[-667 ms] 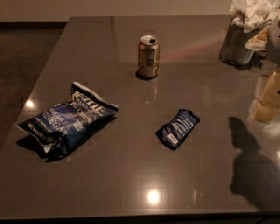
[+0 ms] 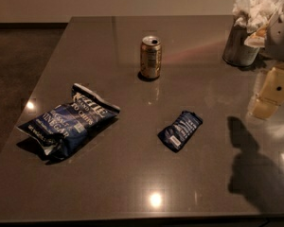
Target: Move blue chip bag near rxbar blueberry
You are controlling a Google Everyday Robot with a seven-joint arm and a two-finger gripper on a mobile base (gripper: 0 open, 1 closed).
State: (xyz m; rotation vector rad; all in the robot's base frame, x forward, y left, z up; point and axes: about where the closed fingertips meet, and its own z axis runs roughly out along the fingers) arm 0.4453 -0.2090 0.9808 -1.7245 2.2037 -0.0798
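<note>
– how far along?
– not begun, i'd judge. the chip bag point(image 2: 68, 122) lies left on the surface point(image 2: 132, 178), well apart from the snack bar point(image 2: 180, 130). my jaws hang at the right edge, far from both; they are open. the whole carry remains.

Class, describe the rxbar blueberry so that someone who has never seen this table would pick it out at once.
On the grey table, look right of centre, between the gold can and the near edge, left of the pale pincer at the right side. There lies the rxbar blueberry. Unlike the big crinkled blue chip bag at the left, it is a small dark-blue wrapper with a white label.
</note>
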